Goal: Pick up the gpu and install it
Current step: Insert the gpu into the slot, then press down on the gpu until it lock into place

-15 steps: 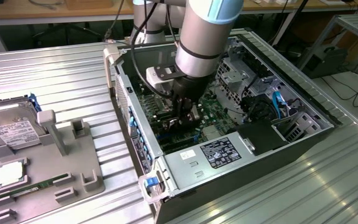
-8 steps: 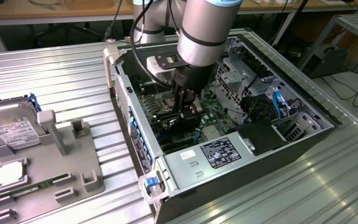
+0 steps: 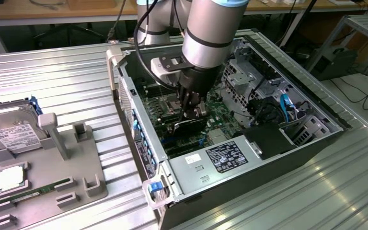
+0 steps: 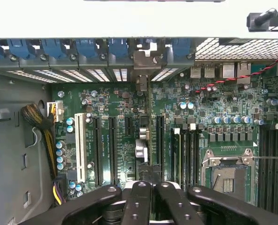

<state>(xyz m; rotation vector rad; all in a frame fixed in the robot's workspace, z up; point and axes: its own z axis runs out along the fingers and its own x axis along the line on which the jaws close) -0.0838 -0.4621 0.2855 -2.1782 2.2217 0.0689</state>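
gripper [image 3: 193, 114] down inside the open computer case [image 3: 312, 103], fingers pinched shut on the top edge of the gpu [image 3: 190, 128], which stands on edge over the motherboard [image 3: 165, 108] near the case's middle. wrist view: card seen edge-on, running between the expansion slots [image 4: 106, 150] toward the rear bracket openings. hard drive [image 3: 11, 134] and memory stick [image 3: 34, 194] sit on the grey fixture tray [image 3: 91, 153], well apart from the case.

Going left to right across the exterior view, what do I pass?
Hard drive standing in the grey holder tray → the claw shut on the gpu inside the open computer case → black power supply block.
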